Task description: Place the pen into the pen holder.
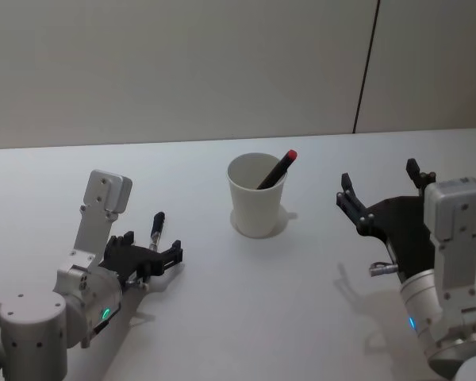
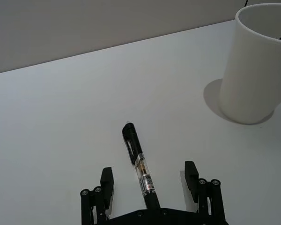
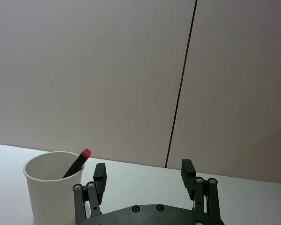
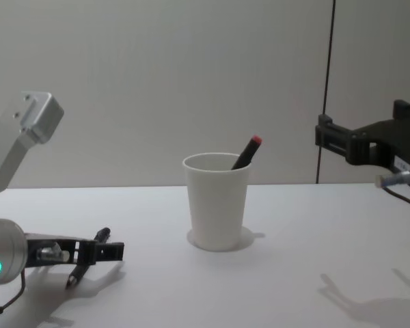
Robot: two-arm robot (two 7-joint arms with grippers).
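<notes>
A black pen (image 2: 137, 159) with a clear barrel lies flat on the white table (image 1: 222, 317). My left gripper (image 2: 149, 185) is low over it and open, one finger on each side of the pen and neither touching it. From the head view the pen (image 1: 155, 225) sticks out forward of the left gripper (image 1: 155, 254). The pen holder (image 1: 256, 198), a white paper cup, stands upright at the table's middle, to the right of this pen. A second dark pen with a red cap (image 1: 279, 168) leans inside it. My right gripper (image 1: 383, 186) hangs open and holds nothing, raised to the right of the cup.
A plain wall (image 1: 182, 63) with a dark vertical seam (image 1: 366, 63) runs behind the table's far edge. Bare tabletop lies between the left gripper and the cup (image 4: 217, 201).
</notes>
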